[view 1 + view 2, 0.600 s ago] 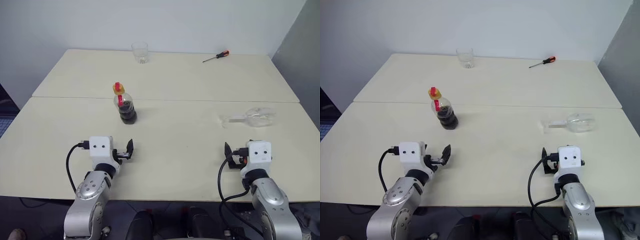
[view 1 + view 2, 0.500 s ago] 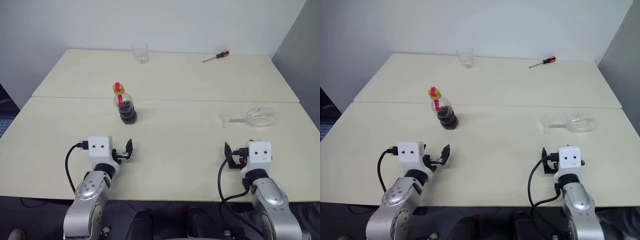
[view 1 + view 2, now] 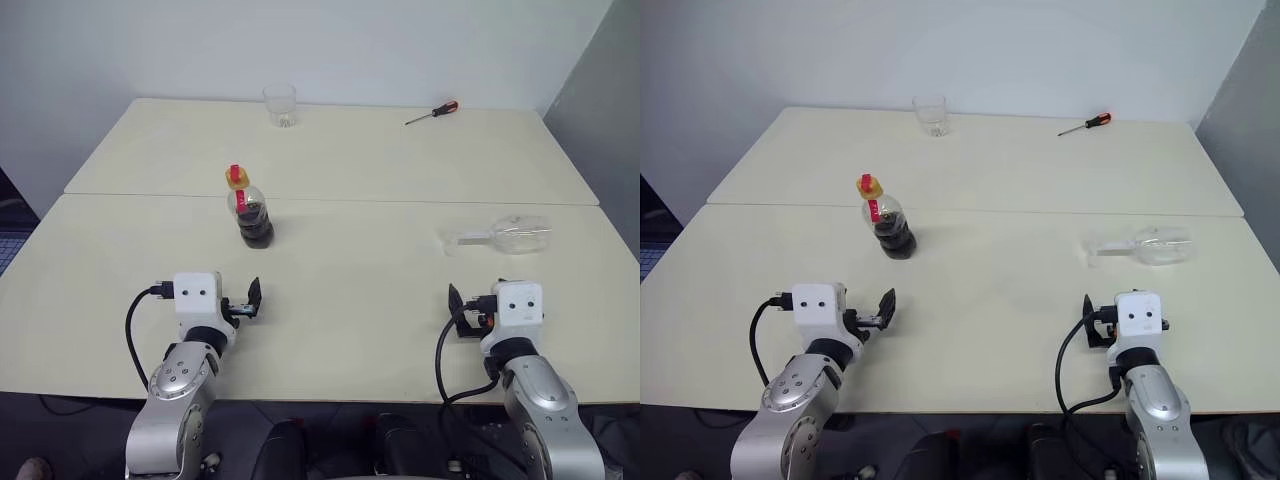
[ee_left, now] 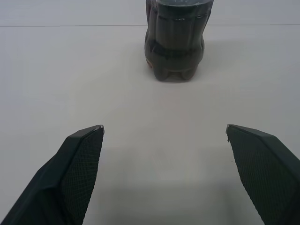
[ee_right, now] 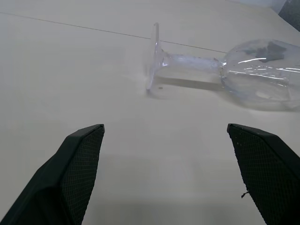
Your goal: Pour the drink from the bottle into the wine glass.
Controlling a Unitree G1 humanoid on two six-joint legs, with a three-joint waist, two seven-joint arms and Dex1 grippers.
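Ahead of the open left jaws stands the bottle (image 4: 174,42).

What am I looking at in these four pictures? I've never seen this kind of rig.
It is a two-armed robot at a table. Two pictures come from its head, looking down over both arms; the other two come from wrist cameras looking along each gripper's black fingers. The left gripper and right gripper are both open and hold nothing. On the table stand a bottle of dark drink, facing the left gripper, and a tumbler at the far edge. A wine glass lies on its side beyond the right gripper. A screwdriver lies far right.
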